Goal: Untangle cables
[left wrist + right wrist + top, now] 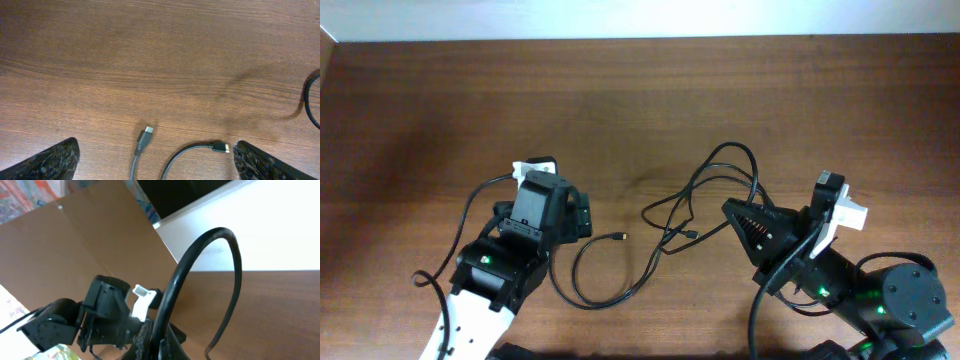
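Thin black cables (pixel 692 195) lie tangled on the wooden table between my arms. One strand loops toward the left and ends in a metal-tipped plug (pixel 621 237). In the left wrist view a silver-tipped plug (pixel 145 134) and a gold-tipped plug (pixel 221 146) lie on the wood between my fingers. My left gripper (pixel 156 146) is open and empty; in the overhead view it (pixel 578 216) sits left of the loose plug. My right gripper (pixel 732 212) is shut on a cable (pixel 200 255), which arches up from its fingers (pixel 162 341).
The wooden table (pixel 620 100) runs back to a white wall edge at the top. A black arm cord (pixel 470 215) curves beside the left arm. The left arm's body (pixel 100 312) shows in the right wrist view.
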Tool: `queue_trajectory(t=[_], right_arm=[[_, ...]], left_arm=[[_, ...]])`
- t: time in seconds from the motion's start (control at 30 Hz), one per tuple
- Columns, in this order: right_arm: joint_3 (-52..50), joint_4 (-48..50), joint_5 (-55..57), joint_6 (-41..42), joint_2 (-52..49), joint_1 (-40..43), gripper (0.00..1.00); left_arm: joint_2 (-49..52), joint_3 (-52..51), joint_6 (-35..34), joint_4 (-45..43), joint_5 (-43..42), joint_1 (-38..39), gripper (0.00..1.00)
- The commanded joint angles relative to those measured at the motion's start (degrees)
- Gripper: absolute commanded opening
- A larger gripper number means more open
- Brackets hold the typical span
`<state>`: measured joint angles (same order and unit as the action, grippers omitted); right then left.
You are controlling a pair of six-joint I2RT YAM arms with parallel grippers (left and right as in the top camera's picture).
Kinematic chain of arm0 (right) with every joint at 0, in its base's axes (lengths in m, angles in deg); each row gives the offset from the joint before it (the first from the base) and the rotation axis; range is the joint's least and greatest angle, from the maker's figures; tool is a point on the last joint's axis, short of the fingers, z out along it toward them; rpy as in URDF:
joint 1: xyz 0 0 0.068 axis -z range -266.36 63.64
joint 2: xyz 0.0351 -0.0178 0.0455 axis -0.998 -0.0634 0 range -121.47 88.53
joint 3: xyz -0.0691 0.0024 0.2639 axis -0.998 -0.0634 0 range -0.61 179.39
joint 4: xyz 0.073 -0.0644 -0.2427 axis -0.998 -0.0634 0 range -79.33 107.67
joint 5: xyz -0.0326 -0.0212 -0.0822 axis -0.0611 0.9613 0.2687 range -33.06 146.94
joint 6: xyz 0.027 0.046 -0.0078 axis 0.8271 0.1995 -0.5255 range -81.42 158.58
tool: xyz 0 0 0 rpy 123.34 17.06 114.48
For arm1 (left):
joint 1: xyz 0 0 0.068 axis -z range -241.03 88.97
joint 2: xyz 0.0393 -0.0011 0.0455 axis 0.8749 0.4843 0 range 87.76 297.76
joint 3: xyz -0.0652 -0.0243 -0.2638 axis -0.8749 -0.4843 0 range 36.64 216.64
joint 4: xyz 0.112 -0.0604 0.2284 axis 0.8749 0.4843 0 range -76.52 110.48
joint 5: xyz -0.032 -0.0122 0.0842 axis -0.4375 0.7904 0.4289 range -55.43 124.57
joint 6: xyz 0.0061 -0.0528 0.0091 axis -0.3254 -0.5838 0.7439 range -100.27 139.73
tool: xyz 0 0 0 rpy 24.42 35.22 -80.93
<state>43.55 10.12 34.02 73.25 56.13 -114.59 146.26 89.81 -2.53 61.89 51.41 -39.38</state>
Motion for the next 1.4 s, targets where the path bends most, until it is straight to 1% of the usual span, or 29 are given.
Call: queue_trajectory(t=[0.0, 0.03, 0.1, 0.13, 0.27, 0.33, 0.4, 0.43, 0.57, 0.63, 0.67, 0.73, 1.03, 1.23, 1.3, 1.37], right_arm=[[1.2, -0.1, 1.0, -1.0, 0.4, -0.3, 0.04], [1.2, 1.0, 1.1, -1.0, 0.4, -0.3, 0.04], [1.2, 2.0, 1.1, -1.0, 0.4, -0.3, 0.04], [1.2, 2.3, 1.1, -1.0, 0.4, -0.3, 0.04], [1.2, 2.1, 0.5, -1.0, 0.5, -0.3, 0.04], [1.2, 1.9, 0.5, -1.0, 0.5, -0.3, 0.04], [1.2, 1.4, 0.5, -1.0, 0.5, -0.3, 0.04], [1.2, 1.2, 0.5, -1.0, 0.5, -0.3, 0.04], [1.2, 1.2, 0.5, -1.0, 0.5, -0.3, 0.04], [1.2, 2.2, 0.4, -1.0, 0.5, -0.3, 0.04], [1.2, 3.2, -0.5, -1.0, 0.5, -0.3, 0.04], [1.2, 4.4, -1.6, -1.0, 0.5, -0.3, 0.04], [1.2, 3.1, -3.4, -1.0, 0.5, -0.3, 0.04], [1.2, 3.0, -3.7, -1.0, 0.5, -0.3, 0.04], [1.2, 3.0, -3.9, -1.0, 0.5, -0.3, 0.04], [1.2, 3.1, -4.6, -1.0, 0.5, -0.3, 0.04]], left_arm=[[-0.2, 0.8, -0.9, -0.8, -13.1, 0.1, 0.99], [0.9, 0.8, 3.0, -2.0, -19.1, 0.1, 0.99], [2.4, 0.8, 9.1, -3.8, -27.1, 0.1, 0.99], [4.5, 0.8, 15.0, -5.2, -35.4, 0.1, 0.99], [8.4, 0.8, 21.7, -6.8, -46.9, 0.1, 0.99], [9.6, 0.8, 28.8, -6.6, -56.4, 0.1, 0.99], [9.7, 0.8, 32.4, -6.6, -61.5, 0.1, 0.99], [9.6, 0.8, 33.4, -6.7, -62.5, 0.1, 0.99], [9.7, 0.8, 33.5, -6.8, -60.7, 0.1, 0.99], [9.7, 0.8, 33.5, -6.8, -57.2, 0.1, 0.99], [9.7, 0.8, 33.5, -6.8, -53.8, 0.1, 0.99], [9.7, 0.8, 33.5, -6.9, -50.9, 0.1, 0.99], [9.7, 0.8, 30.9, -10.1, -50.3, -0.1, 0.99], [9.8, 0.8, 30.9, -12.0, -50.1, -0.1, 0.99], [9.9, 0.8, 30.8, -12.0, -48.7, -0.1, 0.99], [10.3, 0.8, 28.3, -11.9, -44.9, -0.1, 0.99]])
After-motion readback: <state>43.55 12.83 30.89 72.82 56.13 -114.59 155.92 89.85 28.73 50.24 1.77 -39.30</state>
